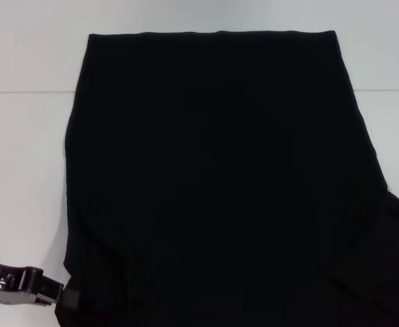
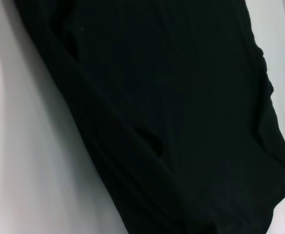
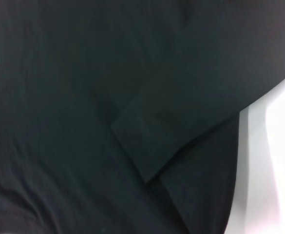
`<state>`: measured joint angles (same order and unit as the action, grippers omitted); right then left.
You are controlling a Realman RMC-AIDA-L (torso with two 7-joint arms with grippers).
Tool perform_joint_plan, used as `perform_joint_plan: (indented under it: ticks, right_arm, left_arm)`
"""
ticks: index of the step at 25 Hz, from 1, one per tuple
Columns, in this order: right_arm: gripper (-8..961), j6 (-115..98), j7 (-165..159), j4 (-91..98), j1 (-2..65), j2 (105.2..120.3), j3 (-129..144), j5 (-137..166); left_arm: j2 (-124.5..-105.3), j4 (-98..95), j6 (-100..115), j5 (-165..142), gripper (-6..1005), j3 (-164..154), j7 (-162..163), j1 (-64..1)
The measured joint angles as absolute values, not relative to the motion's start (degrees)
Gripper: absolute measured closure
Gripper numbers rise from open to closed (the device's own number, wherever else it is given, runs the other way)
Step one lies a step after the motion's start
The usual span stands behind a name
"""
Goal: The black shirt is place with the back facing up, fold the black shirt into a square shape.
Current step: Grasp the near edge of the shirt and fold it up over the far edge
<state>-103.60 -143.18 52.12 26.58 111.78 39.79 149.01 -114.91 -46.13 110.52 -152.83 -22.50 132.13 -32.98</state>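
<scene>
The black shirt lies flat on the white table, plain side up with no lettering showing, hem at the far edge. It fills most of the left wrist view and the right wrist view. My left gripper is low at the shirt's near left corner, its dark tips against the fabric. The right sleeve juts out at the near right, and the right wrist view shows a sleeve lying over the body. My right gripper shows in no view.
Bare white table lies to the left of the shirt, beyond its far edge and at the right. A faint seam in the table runs across behind the shirt.
</scene>
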Motion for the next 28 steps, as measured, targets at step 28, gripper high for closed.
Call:
perform_joint_plan:
  ticks: [28]
  right_arm:
    - [932,-69.46,-135.16,36.78,45.49,108.92,25.78,135.72]
  left_arm:
    - [-113.71,-32.05,72.46,-137.04,940,-19.10,142.22,-47.82]
